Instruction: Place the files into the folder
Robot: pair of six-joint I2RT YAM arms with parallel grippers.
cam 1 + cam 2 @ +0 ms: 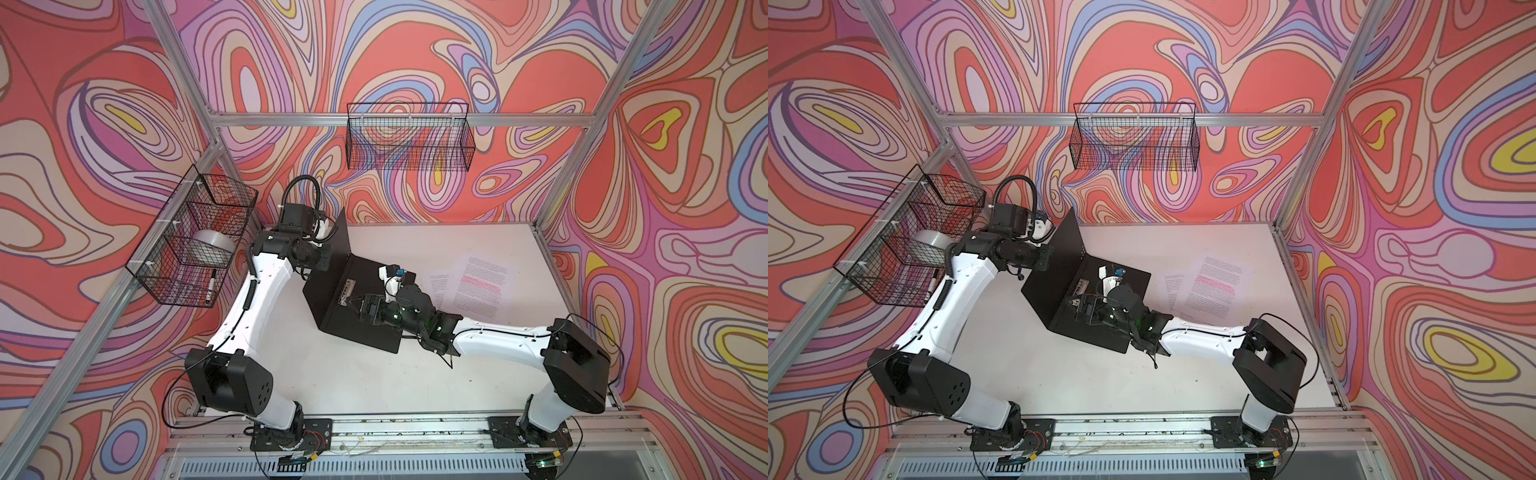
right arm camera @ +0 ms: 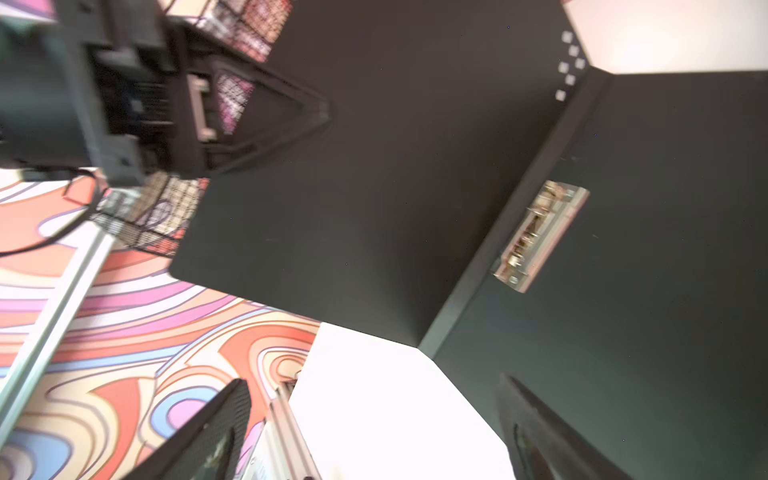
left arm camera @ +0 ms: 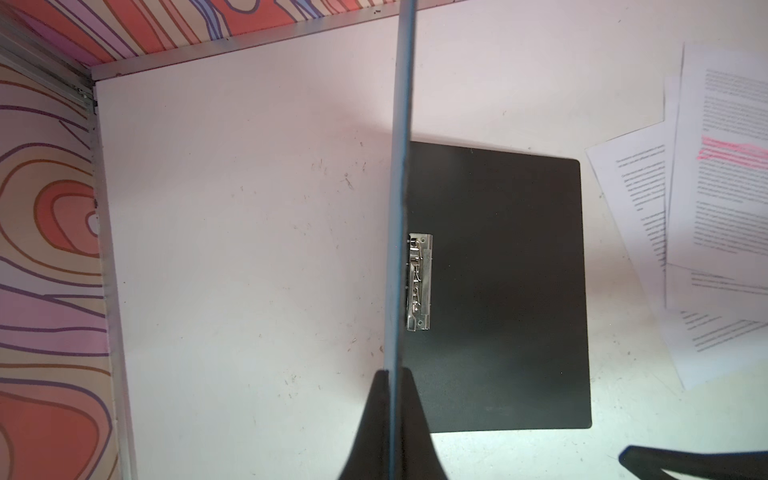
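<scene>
Nearest the counter's (image 1: 353,386) front, right jaws hover wide open over the open folder (image 1: 328,303), by its metal clip (image 1: 347,291). Files (image 1: 482,286) lie just beside the folder. Farther back, left jaws pinch the cover (image 1: 334,245) upright; a slip would likely drop it shut before files go in.

Black folder (image 3: 498,270), edge seemingly blue; pink-streaked files (image 1: 482,282).

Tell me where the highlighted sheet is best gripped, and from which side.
Probably its long edge facing the folder, approached low from the folder side. The highlighted sheet lies flat on top of the fanned sheets on the table, so only an edge offers a pinch, and the open right gripper is on that side.
</scene>
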